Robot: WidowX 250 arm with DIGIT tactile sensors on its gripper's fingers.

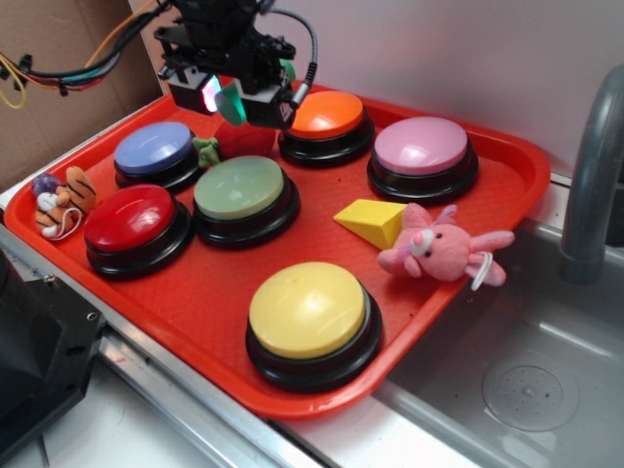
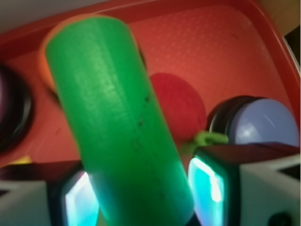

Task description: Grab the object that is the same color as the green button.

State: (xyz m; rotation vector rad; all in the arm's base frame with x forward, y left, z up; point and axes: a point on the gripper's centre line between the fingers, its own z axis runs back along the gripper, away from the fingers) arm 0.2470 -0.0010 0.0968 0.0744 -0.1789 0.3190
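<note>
Six domed buttons on black bases sit on one red tray [image 1: 507, 171]: the green button [image 1: 239, 187] near the middle, and around it a blue one [image 1: 153, 148] to its upper left, a red one [image 1: 129, 217] to its lower left, an orange one [image 1: 328, 114] to its upper right, a pink one [image 1: 421, 145] farther right, and a yellow one [image 1: 307, 309] in front of it. There is one yellow wedge [image 1: 372, 220] right of the green button, one pink plush bunny [image 1: 439, 248] just beside that wedge, one small striped tiger toy [image 1: 60, 202] on the tray's left edge, and one tiny green lumpy toy [image 1: 207, 149] between the green and blue buttons. One grey faucet [image 1: 590, 175] stands over the sink [image 1: 526, 380] right of the tray. The cylinder [image 2: 122, 132] is smooth, solid mid-green with a few dark specks, and tilts across the wrist view; in the exterior view only its green ends show. It is lifted clear of the tray, above and behind the green button. The pincer [image 1: 234, 96] is pinching the cylinder, its two lit pads [image 2: 209, 181] pressed against the sides, parted just by the cylinder's width.
</note>
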